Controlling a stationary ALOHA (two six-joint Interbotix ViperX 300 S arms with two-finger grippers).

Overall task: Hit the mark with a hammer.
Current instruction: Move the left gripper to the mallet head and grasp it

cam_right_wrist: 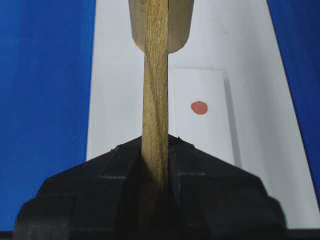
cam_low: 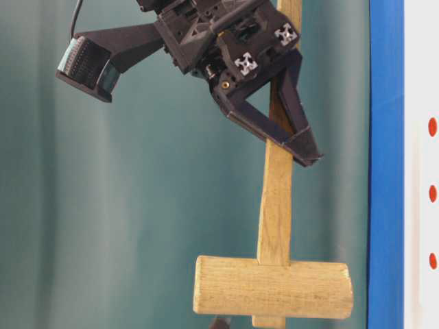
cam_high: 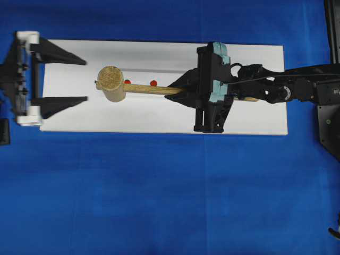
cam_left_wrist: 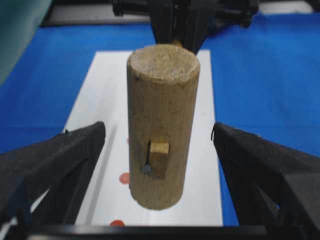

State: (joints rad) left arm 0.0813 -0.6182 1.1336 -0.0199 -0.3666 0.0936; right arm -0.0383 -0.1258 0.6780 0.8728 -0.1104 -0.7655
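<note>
Now we have the wooden mallet [cam_high: 112, 84] up in the air over the white board [cam_high: 255, 122], our right gripper [cam_high: 180, 90] clamped tight on its slim handle, head out toward the left end. Our left gripper [cam_high: 71, 79] sits at that end with jaws spread wide, holding nothing. The red marks [cam_high: 153, 83] lie on the board beneath the handle. We judge it's not the swing stage yet: next we'd bring the left gripper over the head and take hold of it.
</note>
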